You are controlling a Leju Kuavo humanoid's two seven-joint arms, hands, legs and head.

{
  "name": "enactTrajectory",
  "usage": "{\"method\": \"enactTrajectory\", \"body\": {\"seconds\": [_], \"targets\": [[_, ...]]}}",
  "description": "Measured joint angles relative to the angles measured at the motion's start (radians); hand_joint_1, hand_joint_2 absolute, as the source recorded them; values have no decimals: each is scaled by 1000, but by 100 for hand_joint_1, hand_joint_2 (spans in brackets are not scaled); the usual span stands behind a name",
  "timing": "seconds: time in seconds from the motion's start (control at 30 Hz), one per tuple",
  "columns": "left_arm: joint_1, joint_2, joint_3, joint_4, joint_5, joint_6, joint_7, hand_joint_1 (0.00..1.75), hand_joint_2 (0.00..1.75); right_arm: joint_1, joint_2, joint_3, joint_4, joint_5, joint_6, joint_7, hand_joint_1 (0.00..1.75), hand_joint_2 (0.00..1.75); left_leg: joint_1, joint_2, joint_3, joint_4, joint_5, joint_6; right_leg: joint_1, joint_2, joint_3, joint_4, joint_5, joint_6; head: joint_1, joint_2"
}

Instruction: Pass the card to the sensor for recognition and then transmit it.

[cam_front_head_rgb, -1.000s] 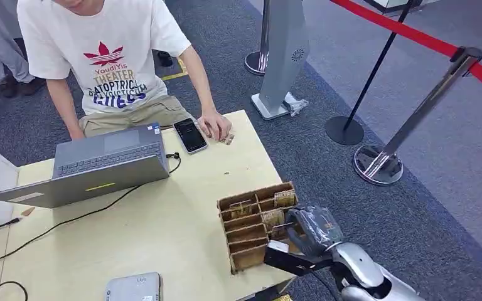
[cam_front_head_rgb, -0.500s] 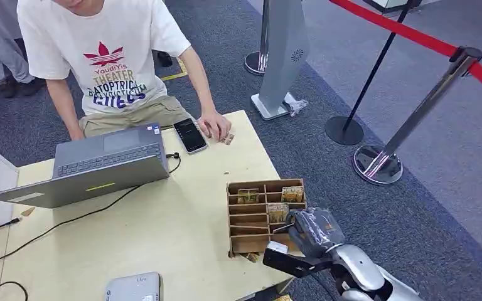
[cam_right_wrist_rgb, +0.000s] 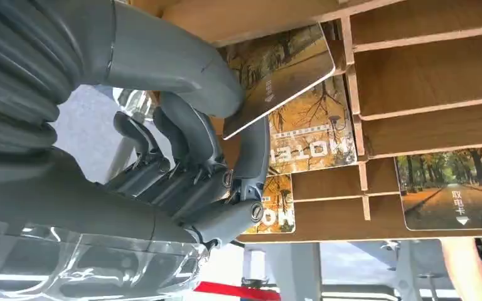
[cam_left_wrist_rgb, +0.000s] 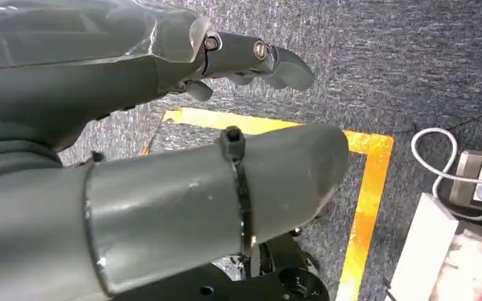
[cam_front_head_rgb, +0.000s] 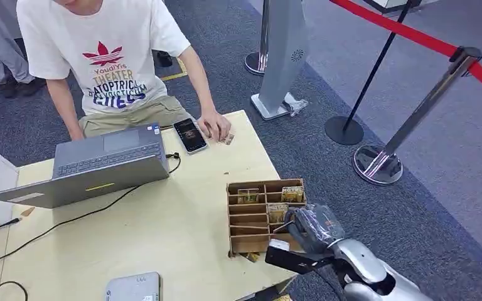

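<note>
Right hand (cam_right_wrist_rgb: 182,144) has a card (cam_right_wrist_rgb: 276,78) pinched at the wooden rack (cam_front_head_rgb: 251,216), so it's barely started, sensor scan and handover are both left.

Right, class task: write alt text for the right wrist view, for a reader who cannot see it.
The robot's right hand pinches a card printed with autumn trees between thumb and finger, at a brown card rack. More cards sit in the rack's slots, one printed HOTEL.

Bare tabletop (cam_front_head_rgb: 182,232) left of the card rack (cam_front_head_rgb: 251,221); laptop (cam_front_head_rgb: 97,166), phone (cam_front_head_rgb: 190,135) and person's hand (cam_front_head_rgb: 215,125) beyond.
</note>
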Motion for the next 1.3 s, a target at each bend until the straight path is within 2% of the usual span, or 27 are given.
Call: {"method": "enactTrajectory", "body": {"seconds": [0.17,0.4,0.63,0.67,1.03,1.3], "targets": [[-4,0,-2,-2,-7,-5,3,0,0,-28,-5,-22,0,-69,36,-71,159,175,0,1,0,0,0,0,0,1,0,0,0,0,0,0],[-8,-3,-2,-7,-11,-5,10,0,0,-96,-5,-40,5,-104,96,-127,162,175,0,1,0,0,0,0,0,0,0,0,0,0,0,0],[-10,-7,-2,-8,-11,-5,10,0,0,-127,-5,-47,13,-112,106,-136,161,175,0,0,0,0,0,0,0,0,0,0,0,0,0,0],[-10,-7,-2,-8,-11,-5,10,0,0,-130,-5,-48,15,-113,107,-138,166,175,0,0,0,0,0,0,0,0,0,0,0,0,0,0],[-12,-7,-2,-8,-27,-14,10,0,0,-196,-5,-82,17,-209,143,-210,168,175,0,0,0,0,0,0,0,0,0,0,0,0,0,0],[-17,-8,-2,-8,-38,-16,11,0,0,-261,-3,-83,19,-224,154,-237,175,175,0,0,-1,0,0,0,0,0,0,0,0,0,0,0]]}}
